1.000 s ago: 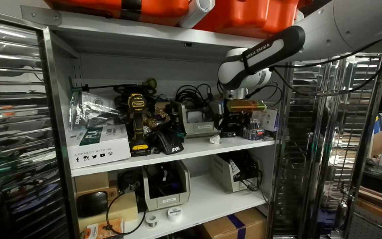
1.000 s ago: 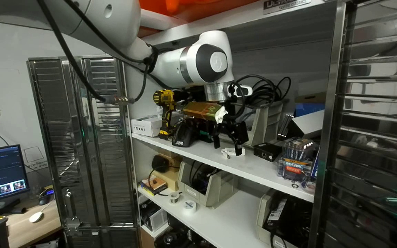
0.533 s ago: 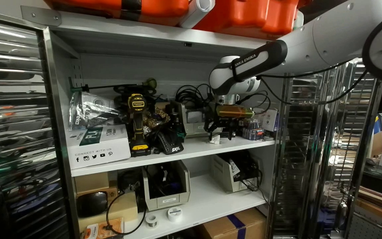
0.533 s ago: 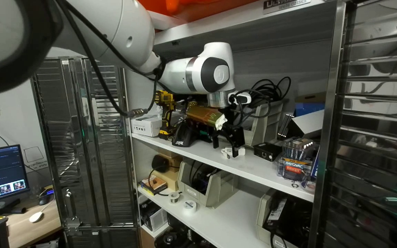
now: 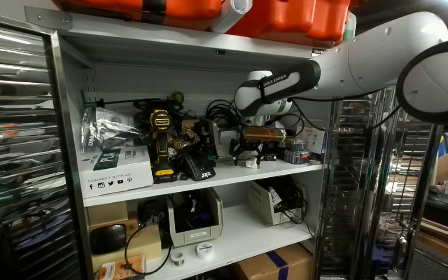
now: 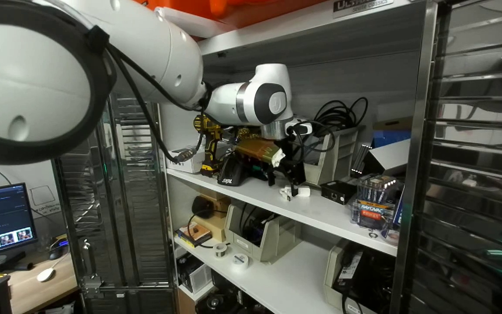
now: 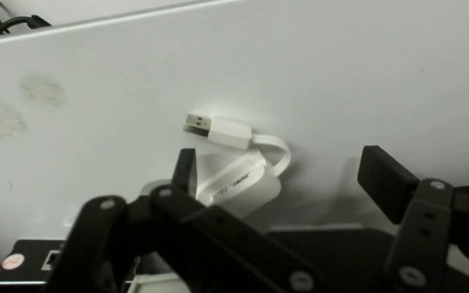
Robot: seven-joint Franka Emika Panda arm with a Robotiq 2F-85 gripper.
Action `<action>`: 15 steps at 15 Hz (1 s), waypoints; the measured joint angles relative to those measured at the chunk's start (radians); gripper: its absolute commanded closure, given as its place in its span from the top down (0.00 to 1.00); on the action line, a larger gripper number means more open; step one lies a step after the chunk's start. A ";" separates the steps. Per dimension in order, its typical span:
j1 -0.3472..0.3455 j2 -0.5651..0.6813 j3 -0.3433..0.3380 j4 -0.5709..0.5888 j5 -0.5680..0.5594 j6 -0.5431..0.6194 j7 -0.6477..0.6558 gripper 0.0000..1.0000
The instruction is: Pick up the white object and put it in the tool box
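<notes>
The white object is a white USB adapter with a short looped cable (image 7: 246,183), lying on the middle shelf (image 6: 320,213). It also shows in both exterior views (image 5: 251,164) (image 6: 304,192). My gripper (image 7: 285,173) is open and empty, pointing down just above the shelf. In the wrist view the adapter's body lies between the fingers, close to the left finger (image 7: 185,169), which hides its end. The right finger (image 7: 387,183) is well apart from it. The gripper also shows in both exterior views (image 5: 247,161) (image 6: 283,186). I cannot tell which container is the tool box.
A grey bin (image 6: 337,150) stands behind the gripper; more grey bins (image 5: 187,238) stand on the shelf below. A yellow drill (image 5: 161,147), a SKIL charger (image 5: 198,169), a black box (image 6: 338,192) and batteries (image 6: 372,205) share the adapter's shelf. Cabinet doors (image 6: 425,131) flank it.
The arm has come down and moved left in an exterior view, bringing the gripper over the adapter. The jaws look open throughout. The adapter has not visibly moved.
</notes>
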 measured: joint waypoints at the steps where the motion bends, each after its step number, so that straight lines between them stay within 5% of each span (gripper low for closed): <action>1: 0.005 0.007 -0.003 0.012 -0.004 0.000 0.001 1.00; 13: 0.034 0.053 -0.063 0.086 -0.135 -0.105 0.040 1.00; 15: 0.036 0.060 -0.069 0.094 -0.152 -0.103 0.041 0.74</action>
